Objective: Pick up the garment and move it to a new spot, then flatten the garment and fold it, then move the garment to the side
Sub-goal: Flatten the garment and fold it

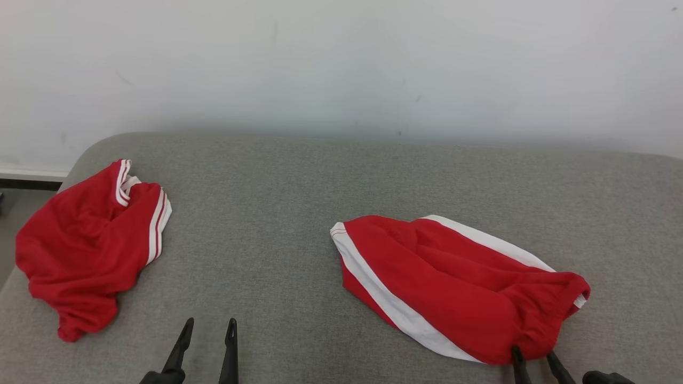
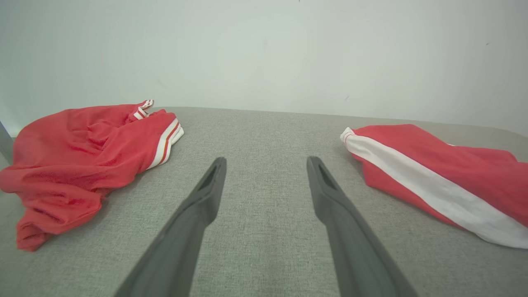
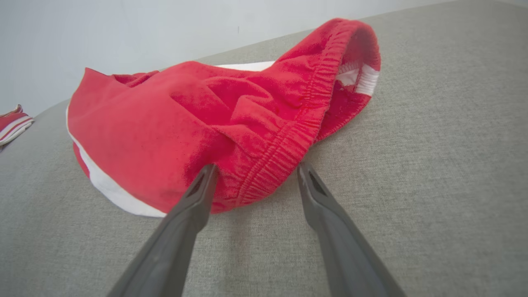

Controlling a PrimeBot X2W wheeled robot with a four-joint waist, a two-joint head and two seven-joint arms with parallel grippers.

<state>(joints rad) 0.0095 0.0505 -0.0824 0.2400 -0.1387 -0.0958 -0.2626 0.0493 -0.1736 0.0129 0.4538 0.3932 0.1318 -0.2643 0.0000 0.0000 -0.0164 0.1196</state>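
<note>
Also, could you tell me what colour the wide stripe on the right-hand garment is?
The stripe is white on the red garment; head view shows it best.

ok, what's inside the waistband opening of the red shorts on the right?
In the red shorts, past the waistband, red inner fabric and a white panel show at the mouth. Deeper in, the crumpled top layer covers the rest.
</note>
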